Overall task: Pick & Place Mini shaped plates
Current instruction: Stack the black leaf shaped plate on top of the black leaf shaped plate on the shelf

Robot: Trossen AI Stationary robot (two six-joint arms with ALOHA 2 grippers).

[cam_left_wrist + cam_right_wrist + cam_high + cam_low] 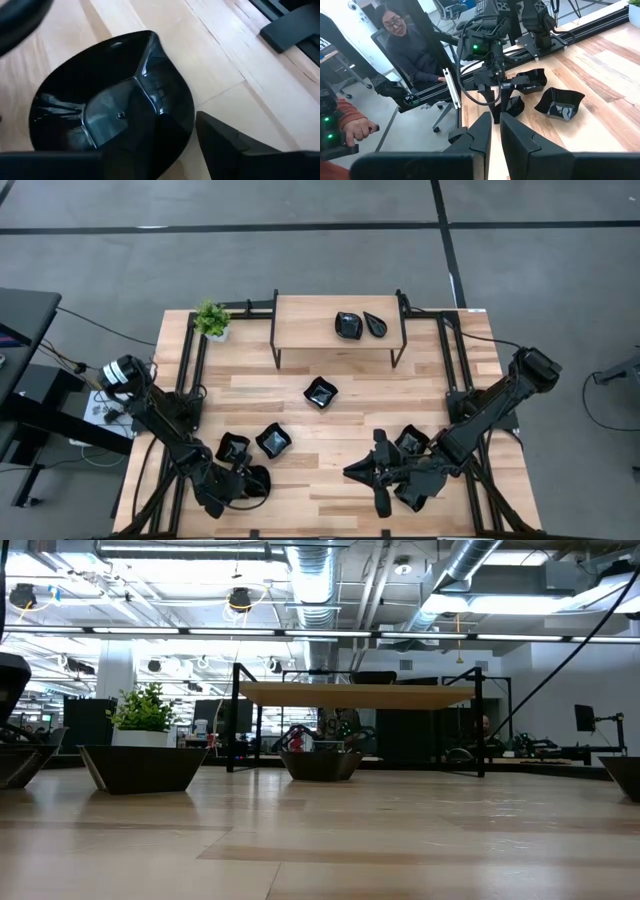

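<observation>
At the near-left corner of the surface (330, 490) I've got the left tool (243, 483) low over a teardrop plate (112, 112); fingers spread, one finger (225, 145) just beside the plate's rim, nothing gripped. Two squarish plates w/ wavy rims sit just beyond it toward the middle: one (232, 447) nearer the left edge, the other (273, 441) beside it. A third squarish plate (320, 392) lies alone near the centre. On the raised shelf (300, 320) at the far edge, two more plates sit side by side: a squarish one (348, 325) and a teardrop one (376, 324). Potted plant (211, 319) stands at the far-left corner. Right tool (362, 472) rests near the near edge, right of centre, fingers nearly together, holding nothing; another plate (411, 441) sits next to that arm. In the right wrist view I see a seated person (402, 45) beyond the surface's edge, plus someone's hand (357, 130) gripping a controller.
</observation>
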